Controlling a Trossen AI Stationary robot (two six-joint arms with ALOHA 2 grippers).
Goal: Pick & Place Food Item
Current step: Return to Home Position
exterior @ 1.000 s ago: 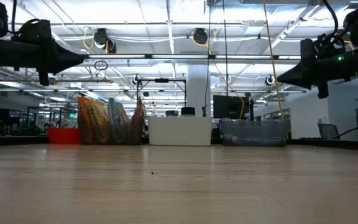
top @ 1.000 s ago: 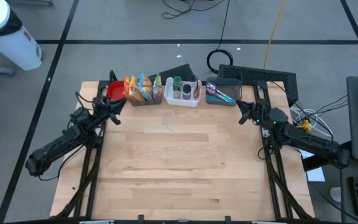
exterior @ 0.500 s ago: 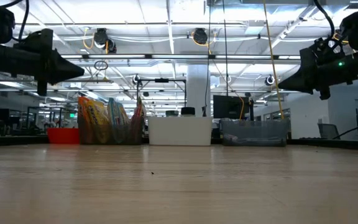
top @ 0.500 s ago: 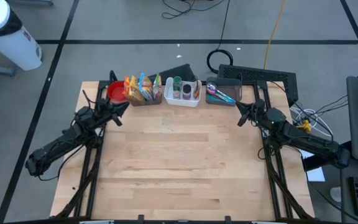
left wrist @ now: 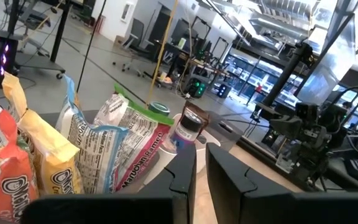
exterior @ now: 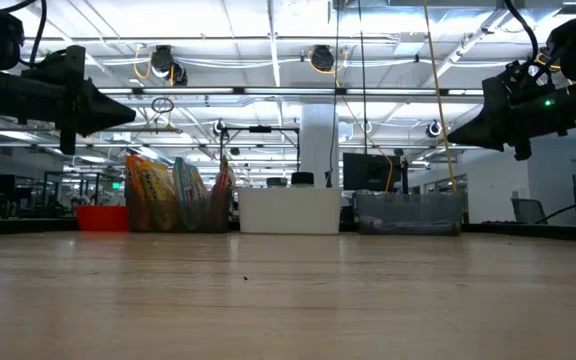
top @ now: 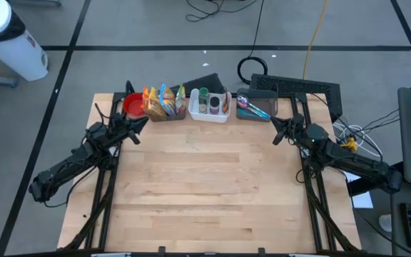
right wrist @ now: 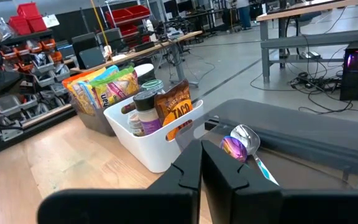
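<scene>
Several colourful snack bags [top: 163, 102] stand in a dark bin at the table's far edge; they also show in the left wrist view [left wrist: 104, 149]. A white bin [top: 210, 114] beside them holds jars [right wrist: 145, 107] and a taco packet [right wrist: 178, 102]. My left gripper [top: 143, 120] hovers slightly open and empty above the table, in front of the snack bags and a red bowl [top: 132, 106]. My right gripper [top: 274, 130] hovers shut and empty near the far right, in front of a grey bin [top: 254, 107].
The grey bin holds spoons and other utensils [right wrist: 241, 143]. The bins stand in a row along the far edge. The bare wooden table top [top: 205, 193] spreads out between the two arms. Cables and a dark keyboard-like item [top: 298, 87] lie behind the table.
My left gripper has gone slightly down and then held still. Nothing on the table has moved.
</scene>
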